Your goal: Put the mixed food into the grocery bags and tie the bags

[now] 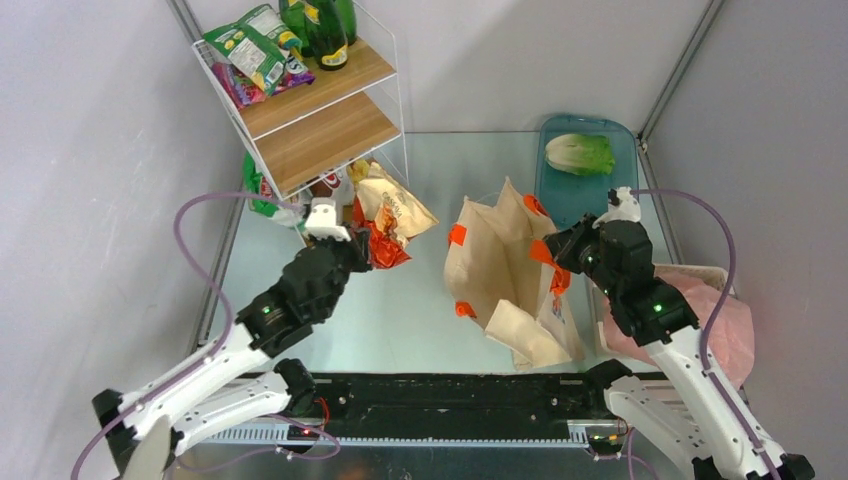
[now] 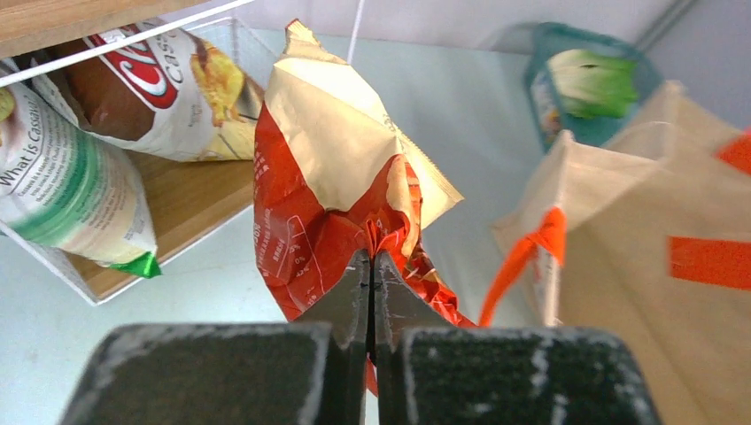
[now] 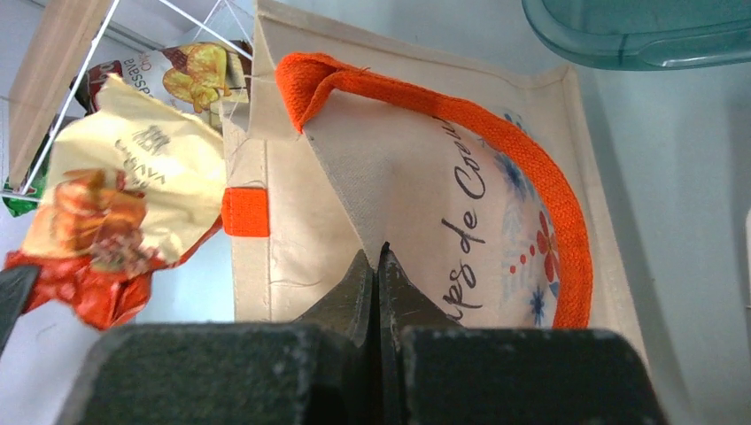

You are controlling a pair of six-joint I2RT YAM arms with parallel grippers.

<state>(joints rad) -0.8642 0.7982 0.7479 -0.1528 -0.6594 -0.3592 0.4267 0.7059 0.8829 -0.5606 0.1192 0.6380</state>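
Now L pincer point(image 2: 372, 255) clamped on crinkly foil snack bag point(image 2: 328, 159), R pincer point(image 3: 379, 251) pinching beige canvas tote point(image 3: 416, 177).

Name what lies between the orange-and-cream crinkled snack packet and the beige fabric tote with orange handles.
Nothing: only bare table separates the snack packet from the beige tote, clearest in the top external view.

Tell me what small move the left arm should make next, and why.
Probably swing the snack bag right, over the tote: the left gripper is shut on the bag, and the right gripper appears to pinch the tote's rim open.
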